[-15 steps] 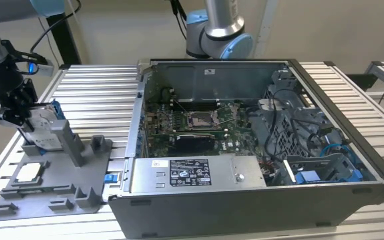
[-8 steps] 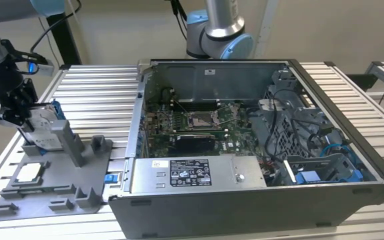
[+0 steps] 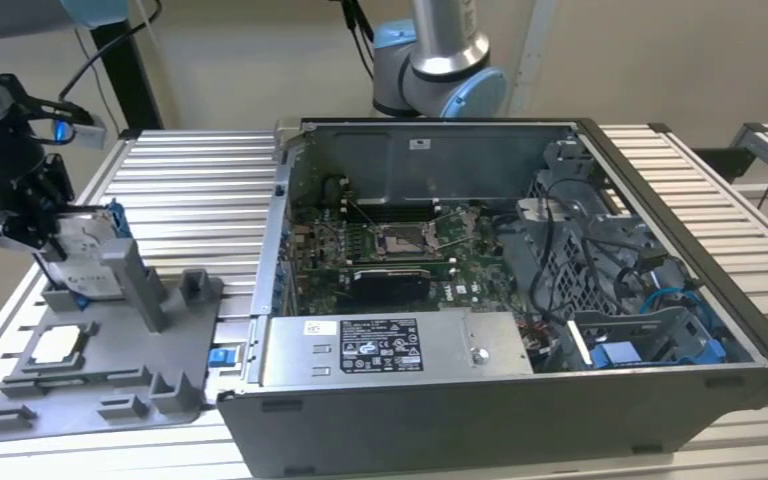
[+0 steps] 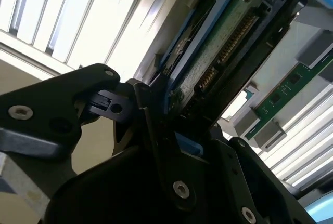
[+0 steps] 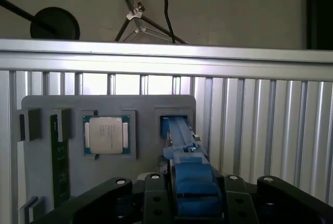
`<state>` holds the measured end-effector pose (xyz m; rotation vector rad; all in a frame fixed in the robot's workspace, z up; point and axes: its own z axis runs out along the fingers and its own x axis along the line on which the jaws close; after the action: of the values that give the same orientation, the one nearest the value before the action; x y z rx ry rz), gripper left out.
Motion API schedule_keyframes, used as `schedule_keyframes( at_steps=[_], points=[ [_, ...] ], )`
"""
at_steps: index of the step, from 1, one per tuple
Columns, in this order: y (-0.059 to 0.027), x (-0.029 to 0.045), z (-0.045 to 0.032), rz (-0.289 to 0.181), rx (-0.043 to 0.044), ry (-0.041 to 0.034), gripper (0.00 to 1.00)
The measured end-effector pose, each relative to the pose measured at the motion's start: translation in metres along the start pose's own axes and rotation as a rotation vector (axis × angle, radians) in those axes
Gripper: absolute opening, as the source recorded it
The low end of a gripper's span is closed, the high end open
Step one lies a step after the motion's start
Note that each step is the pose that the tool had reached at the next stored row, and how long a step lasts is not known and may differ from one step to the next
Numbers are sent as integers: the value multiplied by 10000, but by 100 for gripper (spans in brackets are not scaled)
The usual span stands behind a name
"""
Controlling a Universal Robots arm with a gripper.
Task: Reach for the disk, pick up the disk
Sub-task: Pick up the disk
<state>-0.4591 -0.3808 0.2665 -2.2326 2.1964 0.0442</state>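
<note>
1. Since the pincer (image 5: 192, 198) sits right over the disk (image 5: 179, 133) w/ the disk's upper edge inside it, the grip state can't be told: it may be clamped or merely around it.
2. Disk stands on edge directly under the pincer, lower end in a slot of the grey holder tray (image 5: 140, 107). It appears not yet lifted out.
3. Risk, as I judge it: if the hold lands on the blue frame (image 5: 192, 177) alone, the plastic may flex or unclip and the drive could drop. A tilted pull could also jam it in the slot and drag the tray along.
4. Looks: silver-grey metal body w/ a white label (image 3: 81, 264) on one face. The other face carries a green circuit board (image 4: 223, 42) w/ a connector row, and bright blue edges the whole thing.
5. Next slot over from the pincer lies a square chip (image 5: 105, 134); well beyond — an open PC case (image 3: 491, 250).
</note>
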Motion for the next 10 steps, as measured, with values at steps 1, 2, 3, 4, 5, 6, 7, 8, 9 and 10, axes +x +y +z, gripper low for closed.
schedule_keyframes(
  at_steps=[1,2,3,4,5,6,7,8,9,10],
  points=[
    [1,0,-9,0,-3,2,0],
    [1,-1,-16,1,-3,2,0],
    [1,-1,-22,1,-1,1,0],
    [1,-1,-30,1,-2,2,0],
    [1,-1,-38,1,-1,1,0],
    [1,-2,-47,1,-1,1,0],
    [1,-2,-55,1,0,1,0],
    [1,-2,-65,1,0,1,0],
    [1,-2,-76,1,-1,1,0],
    [2,-3,-86,1,-1,1,0]
  ],
)
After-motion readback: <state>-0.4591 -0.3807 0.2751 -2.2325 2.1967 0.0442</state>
